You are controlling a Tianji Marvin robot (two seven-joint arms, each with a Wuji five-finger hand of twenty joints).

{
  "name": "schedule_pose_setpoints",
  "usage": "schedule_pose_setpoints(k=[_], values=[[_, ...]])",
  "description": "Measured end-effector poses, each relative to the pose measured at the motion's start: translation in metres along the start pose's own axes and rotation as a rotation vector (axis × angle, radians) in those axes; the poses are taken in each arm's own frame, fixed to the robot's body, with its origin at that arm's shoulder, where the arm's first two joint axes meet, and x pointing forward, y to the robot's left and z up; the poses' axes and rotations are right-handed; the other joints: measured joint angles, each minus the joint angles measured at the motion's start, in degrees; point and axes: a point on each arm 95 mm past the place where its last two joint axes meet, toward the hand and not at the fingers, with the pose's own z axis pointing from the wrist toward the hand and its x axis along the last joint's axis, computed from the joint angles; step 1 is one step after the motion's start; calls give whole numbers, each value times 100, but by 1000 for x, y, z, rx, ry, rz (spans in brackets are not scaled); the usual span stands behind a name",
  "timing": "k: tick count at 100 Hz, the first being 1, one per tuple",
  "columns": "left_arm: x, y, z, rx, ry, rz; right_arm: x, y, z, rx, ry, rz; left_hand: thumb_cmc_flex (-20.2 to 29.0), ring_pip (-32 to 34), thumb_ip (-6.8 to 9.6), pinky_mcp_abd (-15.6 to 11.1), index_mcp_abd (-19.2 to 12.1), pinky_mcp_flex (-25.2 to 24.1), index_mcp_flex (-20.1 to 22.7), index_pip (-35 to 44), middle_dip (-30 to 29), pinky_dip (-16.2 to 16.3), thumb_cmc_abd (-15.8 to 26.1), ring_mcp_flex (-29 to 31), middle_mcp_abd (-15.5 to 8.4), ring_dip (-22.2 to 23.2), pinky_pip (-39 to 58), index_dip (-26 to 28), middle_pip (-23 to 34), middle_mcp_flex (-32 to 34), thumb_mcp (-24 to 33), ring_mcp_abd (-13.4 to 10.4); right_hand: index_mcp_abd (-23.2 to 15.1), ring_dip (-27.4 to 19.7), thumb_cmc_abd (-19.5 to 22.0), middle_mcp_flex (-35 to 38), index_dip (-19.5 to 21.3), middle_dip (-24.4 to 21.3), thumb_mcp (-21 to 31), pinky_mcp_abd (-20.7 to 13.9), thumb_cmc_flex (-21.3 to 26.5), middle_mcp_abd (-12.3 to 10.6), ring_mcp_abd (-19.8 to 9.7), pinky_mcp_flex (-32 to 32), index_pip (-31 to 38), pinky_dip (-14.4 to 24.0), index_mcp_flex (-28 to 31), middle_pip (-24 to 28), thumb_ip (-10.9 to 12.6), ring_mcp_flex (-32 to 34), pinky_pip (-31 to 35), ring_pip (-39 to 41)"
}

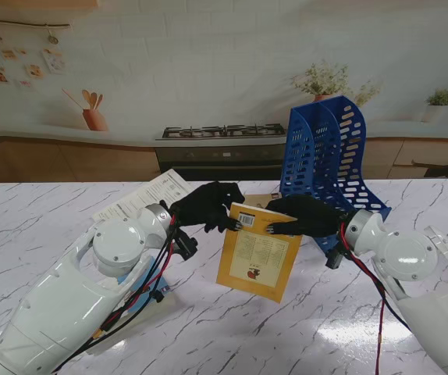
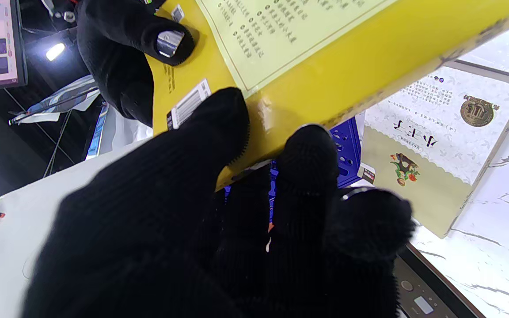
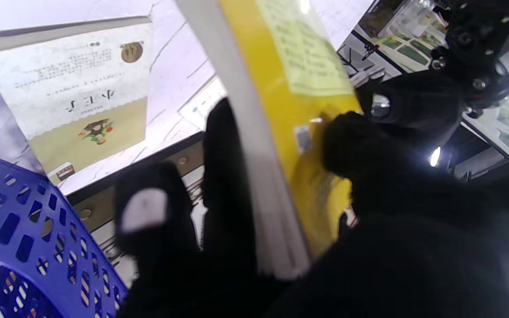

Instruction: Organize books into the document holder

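Left hand [image 2: 219, 229], seemingly on yellow book [image 2: 325, 66]

Yellow book [image 1: 258, 252]: print too small to read. Its far right corner sat hidden under the right hand [image 1: 308, 215]. Document holder [image 1: 329, 156] base hidden behind right hand.

White marble table [image 1: 44, 211]: blue document holder [image 1: 329, 160], white booklet [image 1: 142, 197].
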Motion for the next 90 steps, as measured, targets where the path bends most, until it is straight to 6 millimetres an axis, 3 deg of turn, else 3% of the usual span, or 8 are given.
schedule_pose_setpoints(k=[14, 25, 33, 44, 51, 61, 71, 90], values=[[-2, -1, 2, 46, -3, -21, -2, -6, -1, -39, 1, 6, 67, 20, 0, 0, 0, -87, -116, -40, -420, -11, 43, -78, 74, 15, 0, -454, -325, -5, -120, 2, 0, 671, 63, 4, 125, 271, -8, 0, -66, -47, -679, 462, 0, 26, -2, 272, 0, 611, 354, 1343], [-4, 1, 2, 56, -9, -18, -3, -8, -4, -48, -7, 1, 246, -166, 4, 0, -2, -431, -357, -36, -752, 23, 321, -319, 247, -244, 0, -1053, -458, -180, -473, 6, 21, 884, 64, 4, 132, 349, -8, 0, -73, -47, -1001, 505, 0, 150, -5, 333, 0, 685, 419, 1574], [-6, 2, 1, 72, -16, -16, -4, -9, -6, -56, -13, 2, 301, -372, 16, 126, -33, -937, -495, -309, -1186, 411, 620, -721, 423, -419, -2, -1868, -552, -561, -793, 130, 46, 902, 73, 5, 137, 362, -8, 0, -74, -46, -1108, 519, 0, 165, -5, 402, 0, 691, 456, 1690], [-8, -1, -3, 102, -23, -5, -5, -10, -11, -73, -26, 0, 301, -969, 160, 476, -51, -1865, -422, -1610, -1961, 1045, 1061, -1299, 554, -796, -231, -3394, -184, -1182, -841, 456, 223, 961, 180, 13, 147, 454, -8, -1, -74, -46, -1226, 523, 2, 247, -5, 474, 0, 750, 461, 1794], [-10, -4, -6, 120, -25, -10, -5, -10, -14, -86, -36, -4, 184, -1298, 161, 636, -34, -2379, -282, -2192, -2317, 1346, 1185, -1608, 583, -1023, -504, -3812, -22, -1406, -889, 599, 230, 961, 181, 14, 148, 486, -8, -1, -74, -46, -1226, 524, 23, 250, -5, 476, 0, 751, 463, 1806], [-11, -10, -13, 142, -31, -23, -3, -4, -19, -128, -62, -12, 0, -1845, 226, 785, 13, -3170, -229, -2668, -3008, 1633, 1399, -2070, 588, -1280, -1027, -4085, 54, -1784, -959, 689, 234, 962, 181, 14, 148, 494, -8, -1, -74, -46, -1226, 525, 29, 252, -5, 478, 0, 751, 465, 1813], [-13, -13, -20, 147, -44, -19, 2, 2, -24, -161, -78, -12, -163, -2468, 287, 857, 13, -4035, -227, -3008, -3189, 1674, 1521, -2621, 589, -1577, -1721, -4167, 13, -1937, -1144, 706, 237, 963, 182, 14, 148, 496, -8, -1, -74, -46, -1226, 526, 29, 257, -5, 479, 0, 751, 467, 1816], [-22, -16, -30, 132, -73, -5, 12, 19, -35, -234, -106, -44, -291, -3174, 445, 918, 13, -4834, -226, -3379, -3394, 1574, 1661, -3101, 599, -1918, -2583, -4237, -309, -2200, -1233, 726, 238, 970, 187, 14, 148, 525, -8, -1, -74, -46, -1226, 527, 31, 262, -5, 479, 0, 751, 467, 1820]])
